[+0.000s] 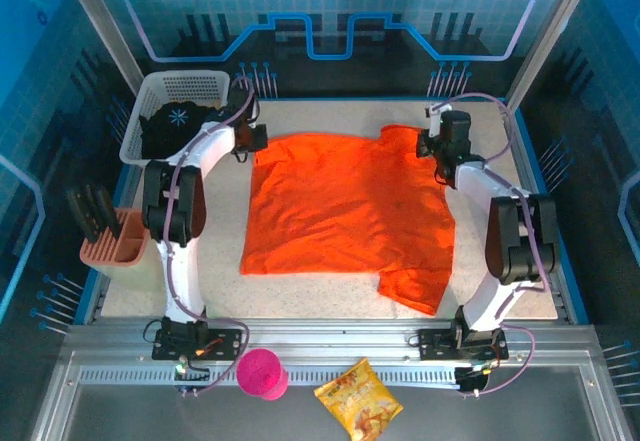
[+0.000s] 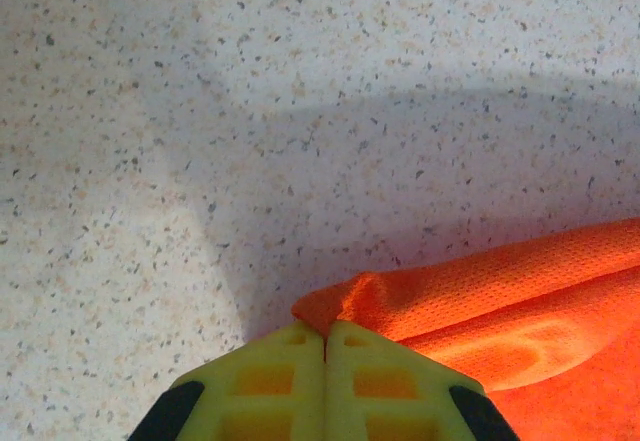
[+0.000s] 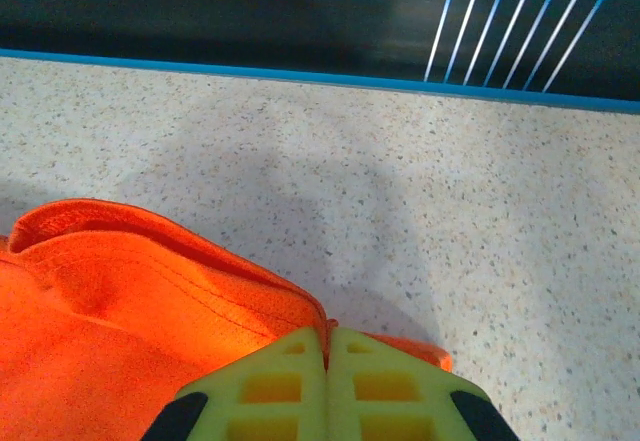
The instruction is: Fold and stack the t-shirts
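The plain bright-orange short-sleeved t-shirt (image 1: 345, 211) lies spread on the speckled desk (image 1: 330, 286) with its far edge lifted, its far-left corner pinched in the fully closed yellow left end effector (image 2: 325, 339) and its far-right edge pinched likewise in the closed right end effector (image 3: 328, 336). Both arms reach from the near edge to the far side, elbows bowed outward, wrists raised. The black t-shirt with a pale-blue snowflake print (image 1: 178, 121) sits in the white plastic mesh basket (image 1: 190, 79), just beside the left arm.

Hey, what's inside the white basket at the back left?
A black t-shirt with a pale-blue snowflake print lies bunched in the white basket. Anything beneath it is covered, so I cannot tell.
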`<state>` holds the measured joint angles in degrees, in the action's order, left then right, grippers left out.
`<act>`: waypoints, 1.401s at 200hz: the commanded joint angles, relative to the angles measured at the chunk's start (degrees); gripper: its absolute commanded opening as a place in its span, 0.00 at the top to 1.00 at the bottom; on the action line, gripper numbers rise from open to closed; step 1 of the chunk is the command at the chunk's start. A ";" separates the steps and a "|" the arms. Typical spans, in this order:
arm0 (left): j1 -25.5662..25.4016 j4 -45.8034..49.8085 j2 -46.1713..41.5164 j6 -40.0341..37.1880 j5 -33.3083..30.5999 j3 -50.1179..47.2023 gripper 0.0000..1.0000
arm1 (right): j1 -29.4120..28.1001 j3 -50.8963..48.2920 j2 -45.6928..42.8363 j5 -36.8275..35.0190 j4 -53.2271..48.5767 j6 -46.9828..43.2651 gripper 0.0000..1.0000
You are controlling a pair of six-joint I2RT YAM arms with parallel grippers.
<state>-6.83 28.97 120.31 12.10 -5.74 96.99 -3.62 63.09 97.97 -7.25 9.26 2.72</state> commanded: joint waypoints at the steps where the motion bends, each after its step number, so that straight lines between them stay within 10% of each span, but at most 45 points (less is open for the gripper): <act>1: 0.15 -2.47 -4.44 1.47 0.07 -2.75 1.00 | 0.80 -3.75 -4.31 0.07 4.33 3.00 1.00; 133: 0.15 -3.57 -11.55 2.42 -0.48 -15.99 1.00 | 2.09 -21.61 -16.80 -1.34 0.30 2.55 1.00; 220: -0.33 -2.87 -11.03 3.54 2.60 -20.09 1.00 | 2.74 -16.06 -11.72 -0.45 -12.00 2.05 1.00; 249: -1.31 -4.28 -13.11 3.46 2.95 -22.67 0.55 | 2.74 -13.00 -9.13 2.81 -20.05 1.29 0.90; 280: -2.48 -4.48 -17.59 2.85 1.83 -25.09 0.39 | 2.74 -13.12 -12.46 7.26 -21.56 0.33 0.59</act>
<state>-8.23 24.73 108.29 15.00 -4.19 73.19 -1.78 48.80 88.07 -4.49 -7.29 4.45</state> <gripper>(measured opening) 0.586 0.296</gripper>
